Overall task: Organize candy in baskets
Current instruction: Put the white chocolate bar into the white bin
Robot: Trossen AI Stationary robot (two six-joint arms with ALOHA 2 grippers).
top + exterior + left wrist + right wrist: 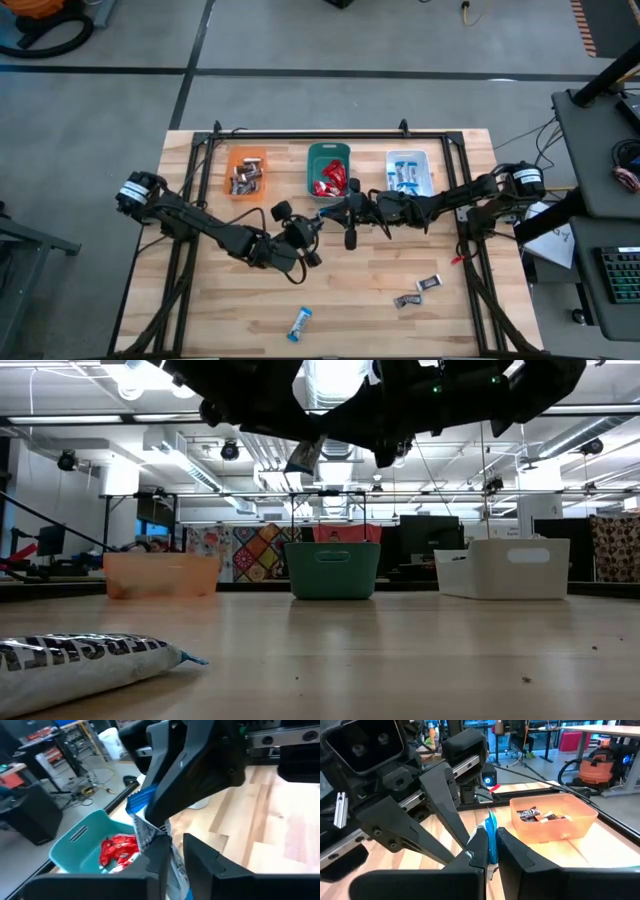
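A blue-and-white candy point(145, 827) hangs in the air in front of the teal basket point(328, 152), with both grippers on it. My left gripper point(318, 221) reaches in from the table's left, and my right gripper point(341, 212) meets it from the right. The low view shows the candy point(303, 457) high above the table. The teal basket holds red candy point(119, 849). The orange basket point(580, 825) holds dark candy point(535, 815). The white basket point(408, 157) holds blue-and-white candy. My left gripper pinches one end of the candy point(175, 865) between its two fingers, coming nearly level from the table's left. The candy is clear of the table. My right gripper pinches the candy's other, blue end point(491, 831) between its two fingers, coming level from the table's right, opposite the left fingers.
A blue-and-white candy point(300, 322) lies near the table's front edge, large in the low view point(80, 660). Two dark candies point(430, 283) point(405, 300) lie at the front right. The three baskets stand in a row along the far side, inside a black frame point(330, 134).
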